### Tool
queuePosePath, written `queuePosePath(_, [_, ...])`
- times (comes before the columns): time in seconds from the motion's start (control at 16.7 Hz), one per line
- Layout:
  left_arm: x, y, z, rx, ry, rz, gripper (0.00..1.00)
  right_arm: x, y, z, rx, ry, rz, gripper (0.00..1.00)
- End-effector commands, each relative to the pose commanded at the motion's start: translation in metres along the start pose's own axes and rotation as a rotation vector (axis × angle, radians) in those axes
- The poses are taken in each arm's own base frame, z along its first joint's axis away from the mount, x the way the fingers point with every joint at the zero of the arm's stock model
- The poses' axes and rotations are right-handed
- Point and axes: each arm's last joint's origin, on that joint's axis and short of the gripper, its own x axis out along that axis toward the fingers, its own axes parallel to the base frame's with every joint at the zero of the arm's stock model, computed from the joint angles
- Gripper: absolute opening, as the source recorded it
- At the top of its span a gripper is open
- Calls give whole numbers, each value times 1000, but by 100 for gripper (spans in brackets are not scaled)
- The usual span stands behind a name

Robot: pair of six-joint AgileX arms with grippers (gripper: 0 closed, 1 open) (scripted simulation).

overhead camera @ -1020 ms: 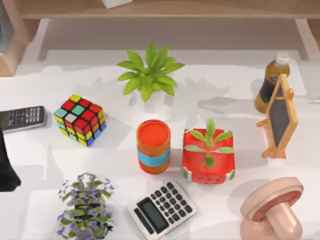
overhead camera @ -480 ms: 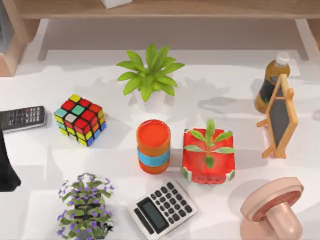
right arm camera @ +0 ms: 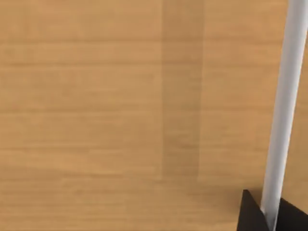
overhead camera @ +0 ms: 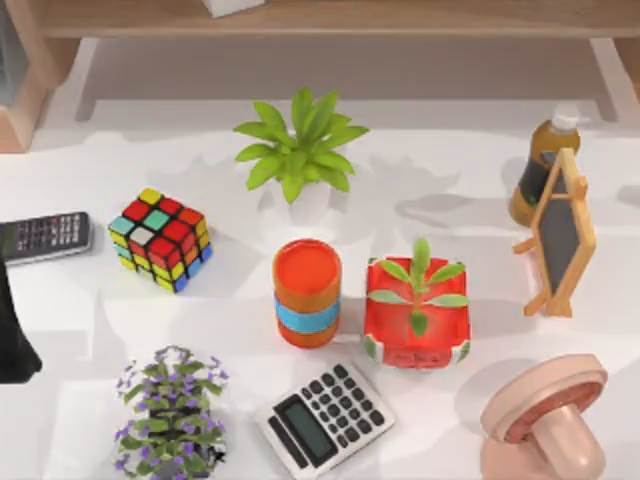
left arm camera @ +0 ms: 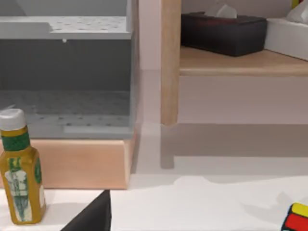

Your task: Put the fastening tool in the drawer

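Top view: the left arm (overhead camera: pixel 12 340) sits at the table's left edge, well left of the calculator (overhead camera: pixel 323 417) and beyond the Rubik's cube (overhead camera: pixel 160 238). Left wrist view: the left gripper (left arm camera: pixel 91 217) faces a grey open compartment (left arm camera: pixel 65 72) and a yellow bottle (left arm camera: pixel 19 168). Right wrist view: the right gripper (right arm camera: pixel 262 216) meets a white bar (right arm camera: pixel 284 110) before a wooden panel (right arm camera: pixel 120 96). The state of either gripper, and where the fastening tool lies, cannot be told.

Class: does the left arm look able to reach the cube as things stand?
Probably yes: the left arm sits at the left edge of the table, the cube stands close by, and only bare surface lies between them.
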Motion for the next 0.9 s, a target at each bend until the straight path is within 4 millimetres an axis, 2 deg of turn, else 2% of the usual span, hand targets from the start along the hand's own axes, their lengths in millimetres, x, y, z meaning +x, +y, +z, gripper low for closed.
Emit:
queuePosePath(0.18, [0,0,0,0,0,0,100,17,0,3,-2,-3,4,0])
queuePosePath(0.42, [0,0,0,0,0,0,100,18,0,3,-3,-3,4,0])
queuePosePath(0.9, [0,0,0,0,0,0,100,18,0,3,-3,-3,4,60])
